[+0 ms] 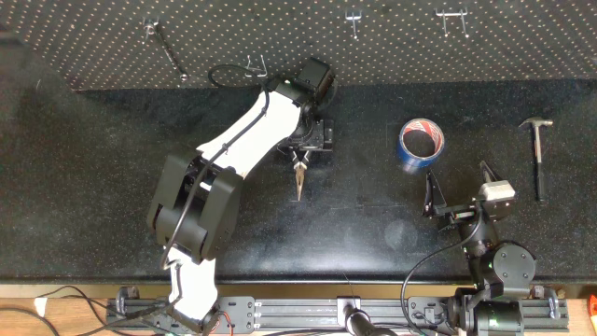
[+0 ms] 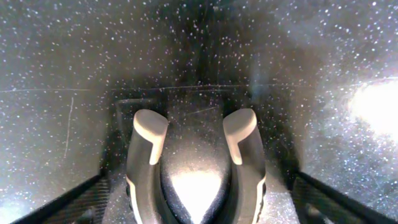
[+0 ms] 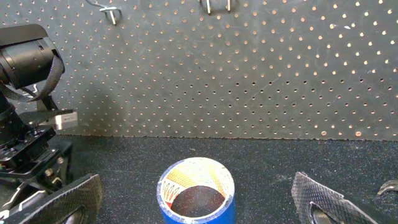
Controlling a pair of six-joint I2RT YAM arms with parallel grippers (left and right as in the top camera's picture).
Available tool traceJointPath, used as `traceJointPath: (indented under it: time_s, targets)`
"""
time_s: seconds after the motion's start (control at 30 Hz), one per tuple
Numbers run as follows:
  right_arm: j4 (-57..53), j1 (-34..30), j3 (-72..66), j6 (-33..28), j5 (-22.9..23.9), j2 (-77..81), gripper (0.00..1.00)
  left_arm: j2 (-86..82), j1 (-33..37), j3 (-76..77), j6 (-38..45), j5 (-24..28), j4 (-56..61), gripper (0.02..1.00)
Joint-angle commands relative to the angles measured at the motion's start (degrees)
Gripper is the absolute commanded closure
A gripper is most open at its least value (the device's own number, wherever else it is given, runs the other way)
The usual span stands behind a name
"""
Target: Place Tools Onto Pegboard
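The blue tape ring (image 3: 193, 173) sits on the black speckled table (image 1: 373, 215), and the table shows through its round hole. The right gripper (image 1: 457, 185) is wide open near it, with the hammer (image 1: 536, 159) by the table's right edge. The left gripper (image 2: 194, 127) is open too, close to the holey pegboard (image 1: 392, 47), with thin pliers (image 1: 298, 177) just beside it.

A dark, speckled surface (image 1: 373, 224) runs from the near edge back to the foot of the pegboard (image 1: 392, 47). A blue tape roll (image 1: 410, 154) stands on it right of the middle, its opening facing up. Well apart, near the right edge, a hammer (image 1: 537, 159) lies flat with its head toward the pegboard. Left of the roll are pliers (image 1: 298, 179), tips pointing to the near edge
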Motion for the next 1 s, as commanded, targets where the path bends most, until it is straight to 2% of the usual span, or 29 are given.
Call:
traceJointPath:
  time_s: [0.03,0.1,0.43,0.7,1.0]
  targets:
    - [-0.13,0.39,-0.26,-0.63,-0.15,-0.35,0.001,2.38,-0.17,0.87,-0.42,0.96,-0.04,0.218]
    - [-0.13,0.39,-0.26,-0.63,-0.15,-0.35,0.003,2.38,-0.17,0.87,-1.09,0.96,-0.04,0.251]
    - [-0.13,0.39,-0.26,-0.63,-0.15,-0.35,0.001,2.38,-0.15,0.87,-1.92,0.94,-0.04,0.292]
    - [-0.13,0.39,-0.26,-0.63,-0.15,-0.35,0.001,2.38,-0.11,0.87,-2.99,0.92,-0.13,0.417]
    - [-0.13,0.39,-0.26,-0.63,-0.15,-0.35,0.001,2.38,-0.11,0.85,-2.95,0.90,-0.26,0.459]
